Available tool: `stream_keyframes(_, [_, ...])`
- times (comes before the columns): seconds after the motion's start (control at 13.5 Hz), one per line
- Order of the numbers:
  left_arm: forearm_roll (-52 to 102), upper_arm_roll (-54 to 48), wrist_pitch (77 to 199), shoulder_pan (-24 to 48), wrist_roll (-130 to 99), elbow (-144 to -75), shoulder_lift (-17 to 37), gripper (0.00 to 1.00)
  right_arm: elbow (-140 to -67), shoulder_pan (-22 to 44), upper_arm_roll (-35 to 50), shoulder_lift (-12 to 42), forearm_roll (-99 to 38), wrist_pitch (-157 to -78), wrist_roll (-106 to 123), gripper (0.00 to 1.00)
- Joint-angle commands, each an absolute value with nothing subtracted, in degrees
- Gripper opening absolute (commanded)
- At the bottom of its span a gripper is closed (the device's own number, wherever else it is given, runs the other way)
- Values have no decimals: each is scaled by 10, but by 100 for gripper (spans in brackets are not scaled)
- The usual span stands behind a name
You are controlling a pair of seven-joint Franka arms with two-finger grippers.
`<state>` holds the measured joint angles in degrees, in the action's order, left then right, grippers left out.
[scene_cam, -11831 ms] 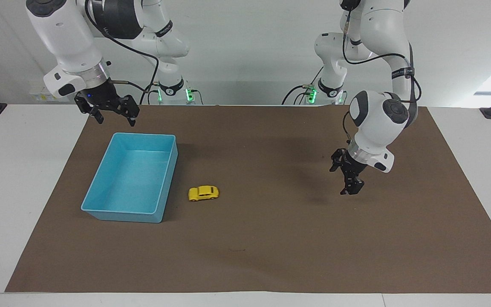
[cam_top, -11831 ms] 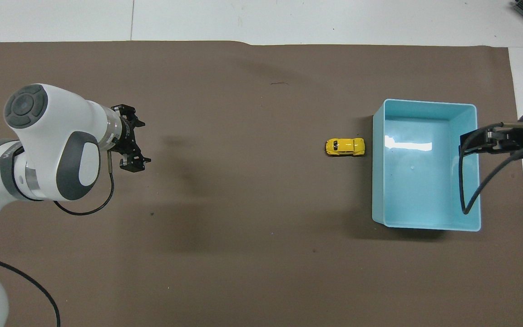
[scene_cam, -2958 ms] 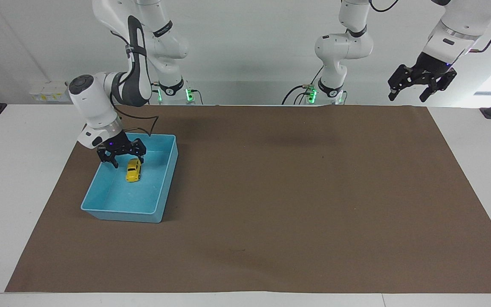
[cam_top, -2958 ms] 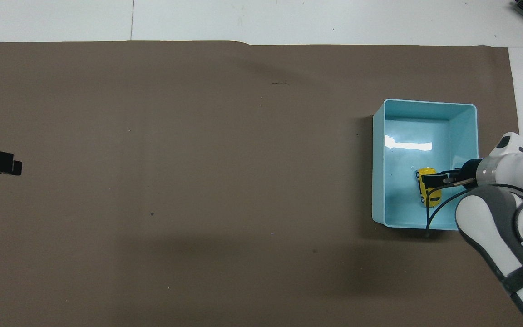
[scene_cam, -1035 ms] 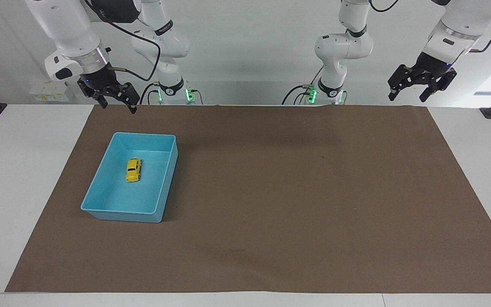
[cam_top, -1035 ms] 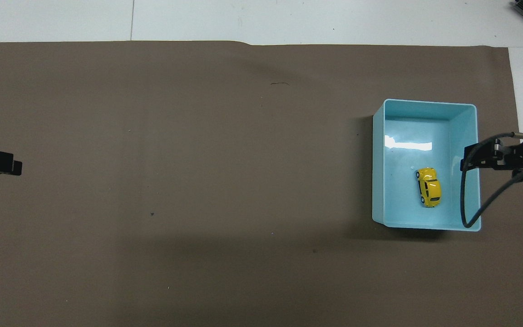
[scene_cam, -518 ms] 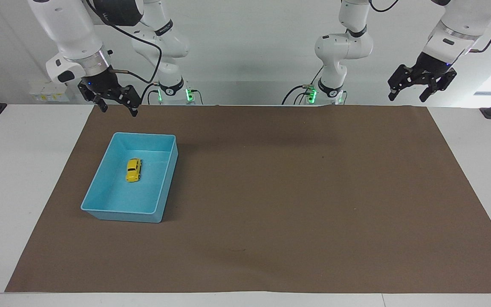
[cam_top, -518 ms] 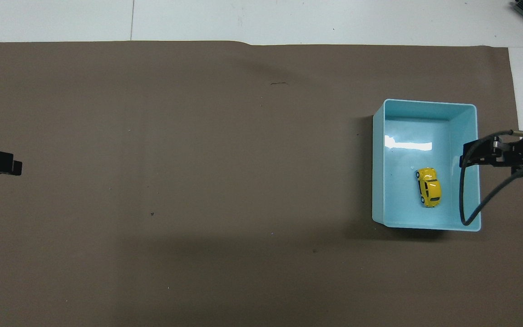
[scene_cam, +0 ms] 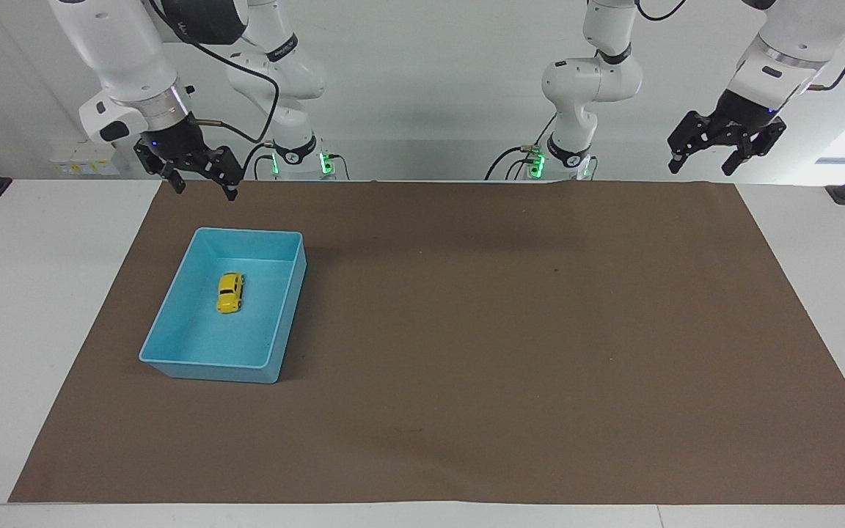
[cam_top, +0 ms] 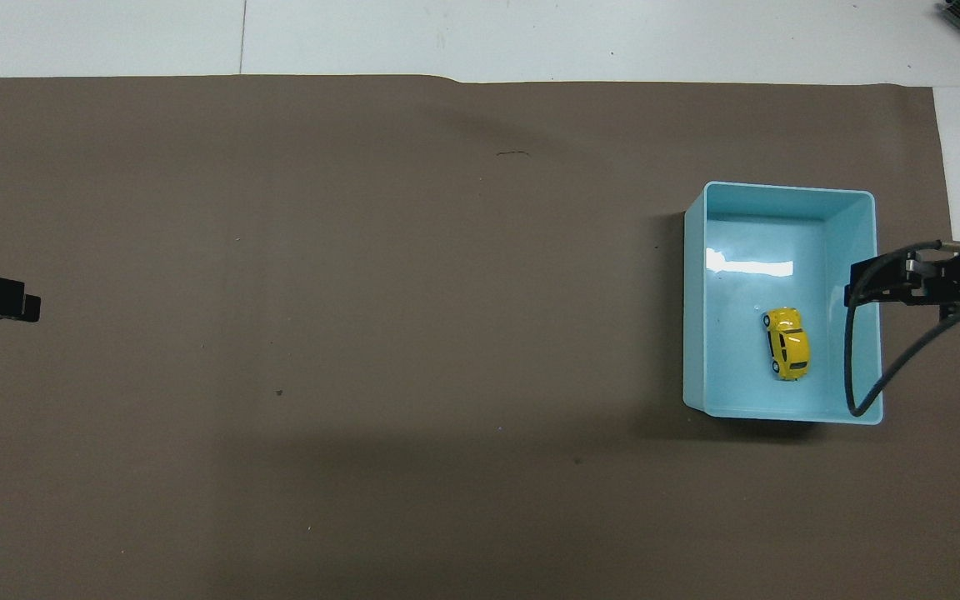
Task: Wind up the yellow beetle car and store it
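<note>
The right gripper [scene_cam: 197,178] hangs spread and empty, raised above the tray's [scene_cam: 287,309] robot-side edge. Below it the car [scene_cam: 230,292] sits in the tray; probably light, rigid, slick, best pinched across its flanks. The left gripper [scene_cam: 725,152] waits, spread.

White bench [scene_cam: 41,293], and a big brown mat [scene_cam: 466,352] spread flat over most of it, bare white strips showing at both ends. On the mat, toward the right arm's end, sits a blue tray [scene_cam: 173,323], its long sides running away from the robots.
</note>
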<state>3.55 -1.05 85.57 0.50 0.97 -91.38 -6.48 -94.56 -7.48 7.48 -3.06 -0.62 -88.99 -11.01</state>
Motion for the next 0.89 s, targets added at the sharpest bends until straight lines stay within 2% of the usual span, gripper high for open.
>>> stream_keyframes(0.0, [27,-14,848,-1,11,-916,-69,100,-938,-78,83,-25,4,-896,-102,100])
stream_keyframes(0.81, [27,-14,848,-1,11,-916,-69,100,-939,-78,83,-25,5,-888,-102,100])
